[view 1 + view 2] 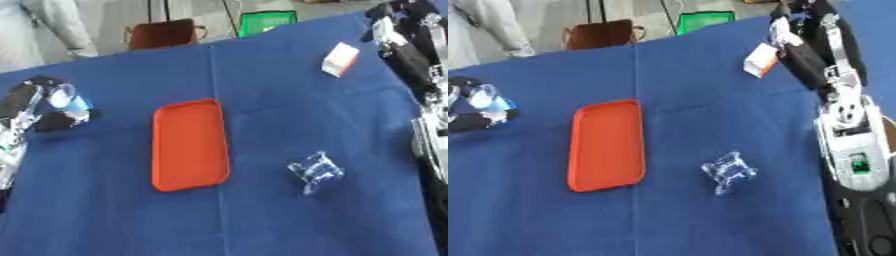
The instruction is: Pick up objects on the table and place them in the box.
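- The left hand sits at the left edge of the blue tablecloth, its dark fingers curled round a small clear bottle with a blue label; the bottle is on its side, roughly level, in that grasp, close above or on the cloth, which of the two I cannot tell.
- The right hand is at the far right corner, held still high above the cloth near a small white carton with an orange side. It is above and beyond the carton, not touching it, and its fingers are not closed round the carton.
- The orange tray, a shallow rounded rectangle standing in for the box, lies in the middle of the cloth with nothing in it, well apart from both hands.
- A crumpled clear wrapper with blue marks lies to the right of the tray, near it and untouched.
- The step in hand looks like carrying the bottle to the tray. To do it well, I would lift it clear of the cloth before travelling right, keep it level, bring it over the tray's middle rather than its low rim, and lower it before letting go, since a round bottle may roll off so shallow a lip.
- No brand or writing can be read on the bottle label, the carton or the wrapper.
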{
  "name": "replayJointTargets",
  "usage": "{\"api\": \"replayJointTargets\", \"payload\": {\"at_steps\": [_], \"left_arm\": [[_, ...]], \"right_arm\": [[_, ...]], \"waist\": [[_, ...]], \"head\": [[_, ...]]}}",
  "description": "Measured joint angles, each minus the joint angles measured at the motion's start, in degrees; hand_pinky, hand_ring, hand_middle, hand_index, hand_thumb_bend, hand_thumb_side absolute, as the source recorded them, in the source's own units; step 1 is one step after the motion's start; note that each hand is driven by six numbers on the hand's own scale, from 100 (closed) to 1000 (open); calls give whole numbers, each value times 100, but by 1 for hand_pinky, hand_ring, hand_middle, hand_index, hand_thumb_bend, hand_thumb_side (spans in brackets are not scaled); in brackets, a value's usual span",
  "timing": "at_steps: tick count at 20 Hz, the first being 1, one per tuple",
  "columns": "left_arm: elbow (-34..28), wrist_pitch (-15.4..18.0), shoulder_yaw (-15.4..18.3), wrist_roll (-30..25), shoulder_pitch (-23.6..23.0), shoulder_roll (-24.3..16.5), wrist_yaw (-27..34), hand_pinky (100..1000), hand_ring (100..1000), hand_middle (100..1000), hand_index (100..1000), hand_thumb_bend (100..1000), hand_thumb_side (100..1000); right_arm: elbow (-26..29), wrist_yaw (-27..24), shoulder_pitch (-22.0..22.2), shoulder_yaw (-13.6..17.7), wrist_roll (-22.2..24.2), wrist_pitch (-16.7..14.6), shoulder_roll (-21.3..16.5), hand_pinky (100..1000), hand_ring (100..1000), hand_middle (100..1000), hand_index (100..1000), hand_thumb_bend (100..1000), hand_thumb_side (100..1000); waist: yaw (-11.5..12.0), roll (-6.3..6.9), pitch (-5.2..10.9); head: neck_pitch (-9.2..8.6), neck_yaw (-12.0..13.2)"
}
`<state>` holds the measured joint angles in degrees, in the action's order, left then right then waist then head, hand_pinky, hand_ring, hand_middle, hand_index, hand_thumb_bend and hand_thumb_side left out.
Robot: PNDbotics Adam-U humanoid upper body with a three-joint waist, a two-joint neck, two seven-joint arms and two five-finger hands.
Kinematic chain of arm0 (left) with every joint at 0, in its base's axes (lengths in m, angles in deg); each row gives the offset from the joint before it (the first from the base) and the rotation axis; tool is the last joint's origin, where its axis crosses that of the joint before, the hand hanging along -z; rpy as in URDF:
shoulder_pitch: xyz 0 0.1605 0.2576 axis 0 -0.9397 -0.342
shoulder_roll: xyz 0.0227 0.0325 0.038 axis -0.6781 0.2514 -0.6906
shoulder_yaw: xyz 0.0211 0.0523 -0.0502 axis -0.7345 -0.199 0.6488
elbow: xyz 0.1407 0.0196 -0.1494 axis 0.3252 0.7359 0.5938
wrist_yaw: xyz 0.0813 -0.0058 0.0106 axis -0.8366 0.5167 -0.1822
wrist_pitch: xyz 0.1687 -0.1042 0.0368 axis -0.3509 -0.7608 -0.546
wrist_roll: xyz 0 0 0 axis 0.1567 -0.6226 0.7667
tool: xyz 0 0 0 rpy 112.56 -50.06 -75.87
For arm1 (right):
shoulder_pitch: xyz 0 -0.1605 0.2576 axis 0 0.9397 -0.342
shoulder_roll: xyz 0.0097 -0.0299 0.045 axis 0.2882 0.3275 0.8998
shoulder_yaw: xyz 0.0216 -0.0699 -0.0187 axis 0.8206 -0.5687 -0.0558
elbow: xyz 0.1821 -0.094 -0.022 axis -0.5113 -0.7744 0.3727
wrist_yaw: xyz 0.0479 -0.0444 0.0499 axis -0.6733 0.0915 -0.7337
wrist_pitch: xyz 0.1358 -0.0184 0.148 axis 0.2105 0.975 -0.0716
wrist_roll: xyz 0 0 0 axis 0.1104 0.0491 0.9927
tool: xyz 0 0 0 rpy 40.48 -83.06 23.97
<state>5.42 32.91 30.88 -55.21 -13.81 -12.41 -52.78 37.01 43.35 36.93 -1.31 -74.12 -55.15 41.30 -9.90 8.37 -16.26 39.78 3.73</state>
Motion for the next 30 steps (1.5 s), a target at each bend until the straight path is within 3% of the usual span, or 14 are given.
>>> {"api": "replayJointTargets", "payload": {"at_steps": [16,19,26,30], "left_arm": [[189,-186,-35,279,127,23,-155,729,770,800,872,867,635],[250,-197,-36,283,138,23,-159,707,748,786,869,785,597],[406,-264,-35,300,186,22,-131,702,745,782,867,753,595],[482,-266,-32,303,229,17,-28,654,713,761,853,672,577]], "right_arm": [[-29,-2,-30,-4,7,0,0,702,520,636,854,100,548],[-30,-2,-48,-4,10,3,2,701,519,636,854,100,548],[-32,-4,-49,-4,18,8,5,701,519,636,854,100,550],[-33,-5,-51,-4,20,8,6,701,519,635,854,100,551]], "waist": [[-42,0,-14],[-60,0,-21],[-78,0,-42],[-101,0,-45]], "head": [[-2,18],[-2,22],[-2,24],[-2,25]]}}
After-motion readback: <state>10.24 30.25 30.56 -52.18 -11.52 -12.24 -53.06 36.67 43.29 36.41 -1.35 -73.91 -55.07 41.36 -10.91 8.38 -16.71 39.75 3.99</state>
